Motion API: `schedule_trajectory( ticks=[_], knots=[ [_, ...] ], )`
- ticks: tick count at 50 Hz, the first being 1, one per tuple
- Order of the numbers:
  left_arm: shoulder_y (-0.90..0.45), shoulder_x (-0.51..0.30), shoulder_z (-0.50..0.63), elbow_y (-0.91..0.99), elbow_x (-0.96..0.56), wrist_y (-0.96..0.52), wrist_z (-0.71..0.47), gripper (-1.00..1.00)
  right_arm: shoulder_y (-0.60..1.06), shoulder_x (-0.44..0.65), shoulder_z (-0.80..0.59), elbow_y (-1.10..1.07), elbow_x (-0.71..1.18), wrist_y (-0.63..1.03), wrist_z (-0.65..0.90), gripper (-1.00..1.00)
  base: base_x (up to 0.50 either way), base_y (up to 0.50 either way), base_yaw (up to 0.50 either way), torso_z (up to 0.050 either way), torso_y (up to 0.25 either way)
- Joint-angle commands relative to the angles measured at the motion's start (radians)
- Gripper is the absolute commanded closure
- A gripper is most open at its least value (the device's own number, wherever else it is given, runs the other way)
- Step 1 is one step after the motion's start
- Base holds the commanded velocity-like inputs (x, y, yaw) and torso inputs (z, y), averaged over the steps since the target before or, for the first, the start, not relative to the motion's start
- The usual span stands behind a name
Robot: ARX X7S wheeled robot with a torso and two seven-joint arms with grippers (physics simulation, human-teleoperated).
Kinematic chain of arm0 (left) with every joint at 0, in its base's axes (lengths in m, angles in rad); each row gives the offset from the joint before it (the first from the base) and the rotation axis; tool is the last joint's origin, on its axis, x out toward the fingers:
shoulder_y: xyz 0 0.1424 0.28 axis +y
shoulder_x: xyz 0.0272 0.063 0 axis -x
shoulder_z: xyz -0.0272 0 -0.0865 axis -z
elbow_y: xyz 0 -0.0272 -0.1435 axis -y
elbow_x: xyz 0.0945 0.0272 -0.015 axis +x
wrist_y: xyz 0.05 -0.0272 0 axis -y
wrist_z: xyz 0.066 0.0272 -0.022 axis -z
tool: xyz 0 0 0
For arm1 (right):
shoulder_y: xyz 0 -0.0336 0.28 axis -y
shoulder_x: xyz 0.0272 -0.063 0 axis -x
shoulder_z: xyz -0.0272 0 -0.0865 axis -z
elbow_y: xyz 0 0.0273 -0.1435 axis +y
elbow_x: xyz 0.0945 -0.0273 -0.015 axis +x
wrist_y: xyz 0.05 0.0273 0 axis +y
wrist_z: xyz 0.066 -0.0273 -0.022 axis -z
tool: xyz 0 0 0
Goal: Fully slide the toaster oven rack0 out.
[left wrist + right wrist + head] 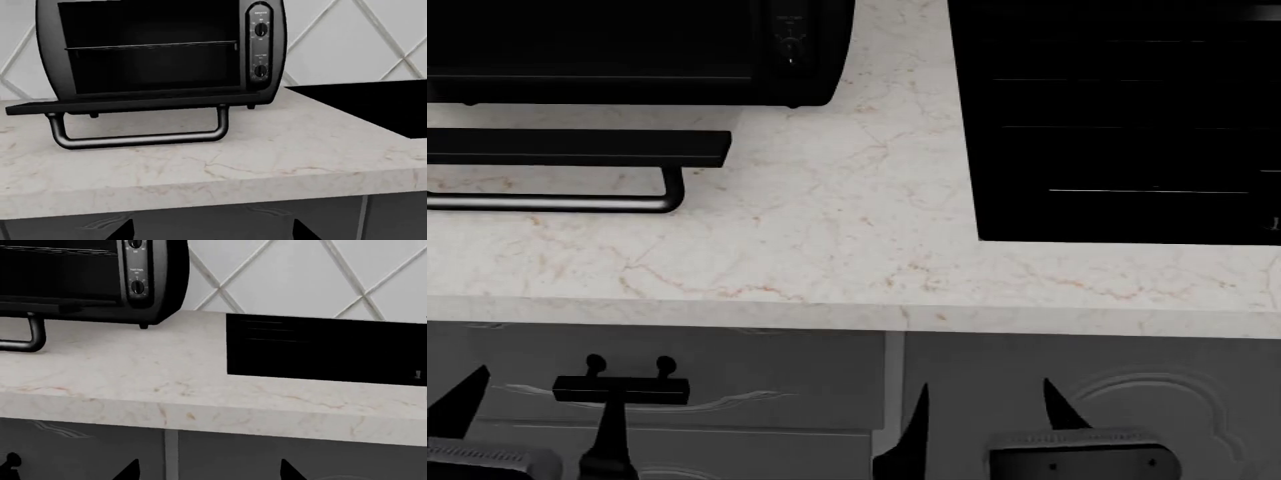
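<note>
Toaster oven (pixel 160 50) sits at the left rear of the marble bench (pixel 827 240), against the diamond-tiled wall (pixel 347 35). Its door (pixel 133 104) is dropped fully open, lying flat and level over the bench, with the bar handle (pixel 137 137) hanging off its front edge. Knob column (pixel 260 47) runs down the oven's right side.

rack0 (pixel 150 46) is inside the cavity at about mid height, front rim roughly flush with the opening, not pulled out over the door. Cavity is dark, so how far back it reaches can't be read.

To the right of the oven, well apart from it, a flat black cooktop panel (pixel 1114 120) is set into the bench. Grey cabinet fronts (pixel 774 400) run below the bench edge.

Left tool (pixel 454 420): low, in front of the cabinets and below bench level, aimed at the oven, well short of door and rack. Only dark fingertips (pixel 123 231) show at the frame edge of its wrist view; they look spread apart, nothing between them. Released.

Right tool (pixel 981 425): same height, in front of the cabinets below the gap between oven and cooktop. Fingertips (pixel 130 471) stand wide apart, empty.
</note>
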Motion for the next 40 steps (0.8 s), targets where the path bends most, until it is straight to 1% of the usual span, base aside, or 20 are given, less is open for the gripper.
schedule_trajectory(
  ticks=[1,4,8,11,14,17,21,22,25,29,32,40],
  knots=[
    [-0.126,-0.044,-0.01,0.294,-0.041,-0.356,0.003,-1.0,0.173,0.05,-0.045,-0.26,0.003,0.357,0.012,-1.0,0.0,0.0,0.0,0.0,0.0],
    [-0.169,-0.046,-0.036,0.338,-0.055,-0.417,0.0,-1.0,0.259,0.049,-0.044,-0.29,0.012,0.44,0.01,-1.0,0.0,0.0,0.0,0.0,0.0],
    [-0.243,-0.056,-0.039,0.388,-0.071,-0.521,0.002,-1.0,0.352,0.054,-0.036,-0.35,0.024,0.556,0.007,-1.0,0.0,0.0,0.0,0.0,0.0],
    [-0.327,-0.061,-0.027,0.423,-0.083,-0.621,0.003,-1.0,0.428,0.058,-0.034,-0.379,0.038,0.646,-0.004,-1.0,0.0,0.0,0.0,0.0,0.0],
    [-0.438,-0.064,-0.017,0.463,-0.084,-0.745,-0.013,-1.0,0.523,0.058,-0.032,-0.393,0.057,0.736,-0.02,-1.0,0.0,0.0,0.0,0.0,0.0],
    [-0.52,-0.067,-0.002,0.498,-0.09,-0.841,-0.021,-1.0,0.569,0.065,-0.033,-0.391,0.063,0.775,-0.026,-1.0,0.0,0.0,0.0,0.0,0.0],
    [-0.614,-0.065,-0.025,0.463,-0.111,-0.901,0.004,-1.0,0.634,0.067,-0.028,-0.397,0.08,0.837,-0.041,-1.0,0.0,0.0,0.0,0.0,0.0],
    [-0.633,-0.062,-0.04,0.461,-0.117,-0.912,0.013,-1.0,0.639,0.069,-0.023,-0.385,0.082,0.829,-0.046,-1.0,0.0,0.0,0.0,0.0,0.0],
    [-0.621,-0.063,-0.063,0.467,-0.12,-0.907,0.018,-1.0,0.634,0.069,-0.023,-0.38,0.083,0.817,-0.044,-1.0,0.0,0.0,0.0,0.0,0.0],
    [-0.631,-0.068,-0.06,0.49,-0.123,-0.935,0.009,-1.0,0.643,0.069,-0.018,-0.387,0.086,0.823,-0.044,-1.0,0.0,0.0,0.0,0.0,0.0],
    [-0.623,-0.076,-0.043,0.479,-0.117,-0.915,-0.004,-1.0,0.636,0.069,-0.015,-0.39,0.089,0.818,-0.044,-1.0,0.0,0.0,0.0,0.0,0.0],
    [-0.607,-0.08,-0.066,0.463,-0.123,-0.886,0.0,-1.0,0.621,0.072,-0.023,-0.381,0.092,0.803,-0.04,-1.0,0.0,0.0,0.0,0.0,0.0]
  ],
)
